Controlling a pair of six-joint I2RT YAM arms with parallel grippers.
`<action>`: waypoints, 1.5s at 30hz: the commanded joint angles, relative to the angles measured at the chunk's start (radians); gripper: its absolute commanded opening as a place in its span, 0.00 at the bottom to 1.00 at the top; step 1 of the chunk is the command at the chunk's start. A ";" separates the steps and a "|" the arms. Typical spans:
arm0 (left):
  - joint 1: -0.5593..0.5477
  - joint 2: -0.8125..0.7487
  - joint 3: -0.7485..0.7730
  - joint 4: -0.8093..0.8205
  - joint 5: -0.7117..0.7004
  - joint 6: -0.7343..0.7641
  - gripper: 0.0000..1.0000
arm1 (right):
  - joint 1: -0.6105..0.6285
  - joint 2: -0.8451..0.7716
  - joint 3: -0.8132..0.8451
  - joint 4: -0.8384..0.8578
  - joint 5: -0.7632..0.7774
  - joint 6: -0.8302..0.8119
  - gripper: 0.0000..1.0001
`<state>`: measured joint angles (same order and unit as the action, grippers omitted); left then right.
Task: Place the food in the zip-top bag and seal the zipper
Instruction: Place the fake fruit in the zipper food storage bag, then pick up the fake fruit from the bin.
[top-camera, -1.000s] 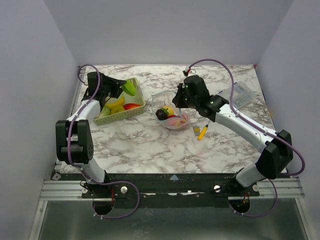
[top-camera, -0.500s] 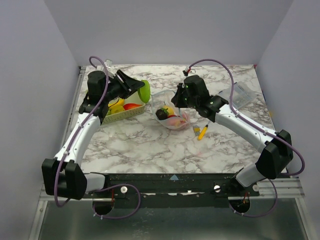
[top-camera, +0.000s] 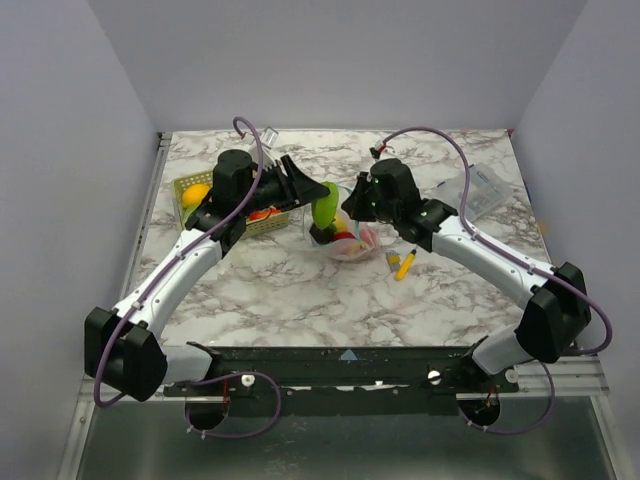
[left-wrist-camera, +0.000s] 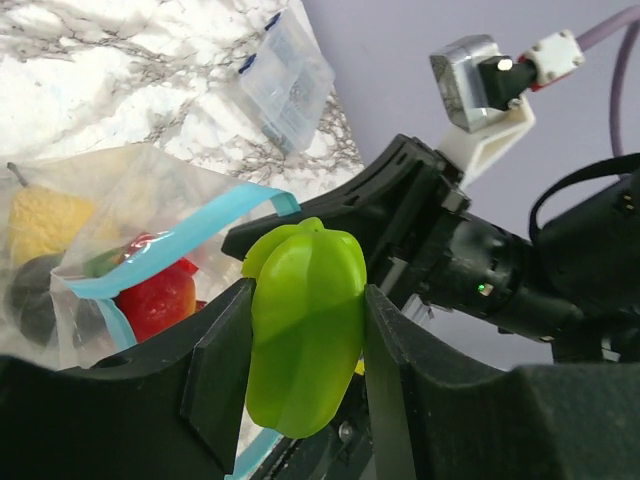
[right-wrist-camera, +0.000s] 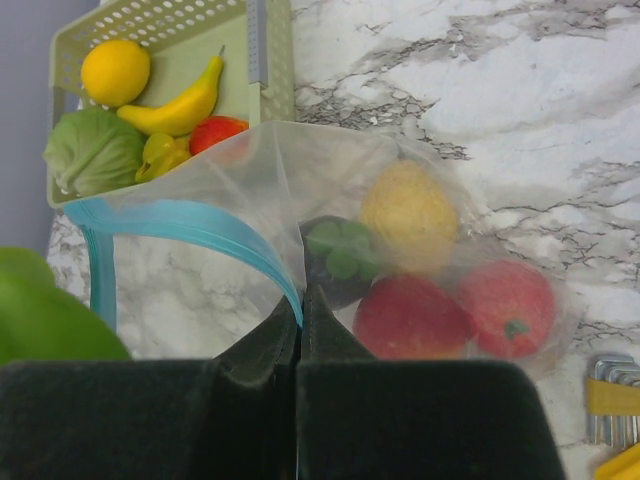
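My left gripper (top-camera: 322, 205) is shut on a glossy green pepper (top-camera: 325, 207) and holds it above the open mouth of the zip-top bag (top-camera: 350, 240); the pepper sits between its pads in the left wrist view (left-wrist-camera: 305, 325). My right gripper (top-camera: 352, 203) is shut on the bag's light-blue zipper (right-wrist-camera: 205, 225), holding the mouth up. The bag (right-wrist-camera: 420, 260) holds a yellow lemon, red fruits and a dark fruit with a green top. The blue strip also shows in the left wrist view (left-wrist-camera: 180, 240).
A green basket (top-camera: 262, 226) left of the bag holds a lemon (right-wrist-camera: 115, 70), a banana (right-wrist-camera: 185, 100), a cabbage (right-wrist-camera: 95, 150) and a red fruit. A yellow stick (top-camera: 404, 264) lies right of the bag. A smaller clear plastic piece (top-camera: 475, 192) lies at the far right.
My left arm has swung right from the basket, carrying the green pepper over to the bag's mouth. The right gripper has kept its hold on the bag.
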<state>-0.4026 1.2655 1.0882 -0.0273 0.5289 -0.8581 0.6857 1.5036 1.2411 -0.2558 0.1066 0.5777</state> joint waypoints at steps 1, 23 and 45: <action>-0.024 0.006 -0.009 0.020 -0.071 0.028 0.49 | -0.003 -0.048 -0.031 0.066 -0.002 0.054 0.01; 0.169 -0.037 0.113 -0.280 -0.058 0.182 0.93 | -0.003 -0.083 -0.075 0.093 0.031 0.078 0.00; 0.320 0.450 0.426 -0.710 -0.394 0.258 0.87 | -0.003 -0.066 -0.079 0.092 0.020 0.054 0.00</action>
<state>-0.0834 1.6447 1.4239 -0.6518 0.2096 -0.5842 0.6857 1.4448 1.1713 -0.1730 0.1146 0.6506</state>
